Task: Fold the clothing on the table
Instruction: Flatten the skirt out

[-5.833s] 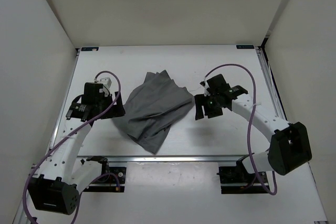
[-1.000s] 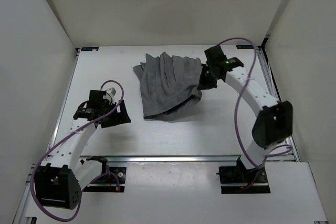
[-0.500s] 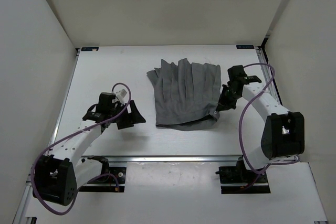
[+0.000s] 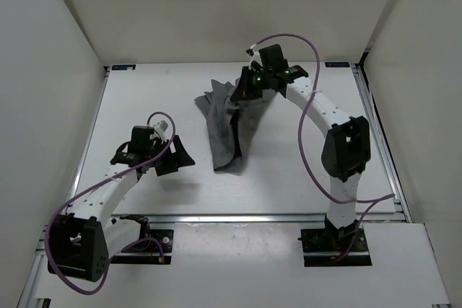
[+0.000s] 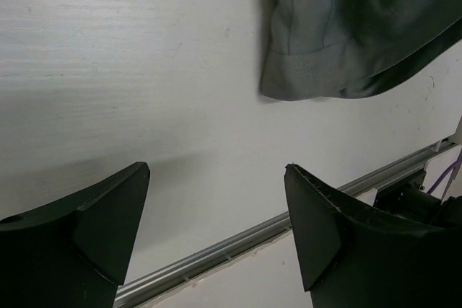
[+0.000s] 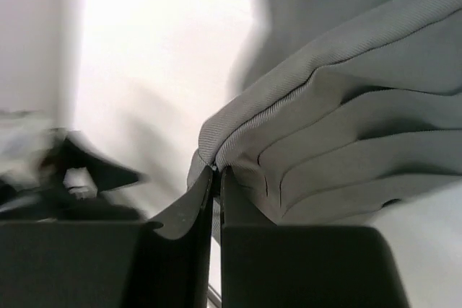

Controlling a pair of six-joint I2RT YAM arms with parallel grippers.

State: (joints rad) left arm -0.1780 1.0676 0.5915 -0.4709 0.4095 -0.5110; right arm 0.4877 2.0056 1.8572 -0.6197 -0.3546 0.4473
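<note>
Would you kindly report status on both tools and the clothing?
Left tool open, empty, short of the clothing. Right tool shut on its near right corner. Nothing in the way.

A plain off-white back wall point(image 4: 231, 12), left wall point(image 4: 43, 70) and right wall point(image 4: 426, 70) enclose the white table point(image 4: 144, 91) on three sides; the light is even, casting only soft shadows.

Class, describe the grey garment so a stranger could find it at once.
Look at the white table. The clothing is the grey pleated fabric lying near its middle, its near right corner pinched in the right end effector. Nothing else on the table is soft or grey.
</note>
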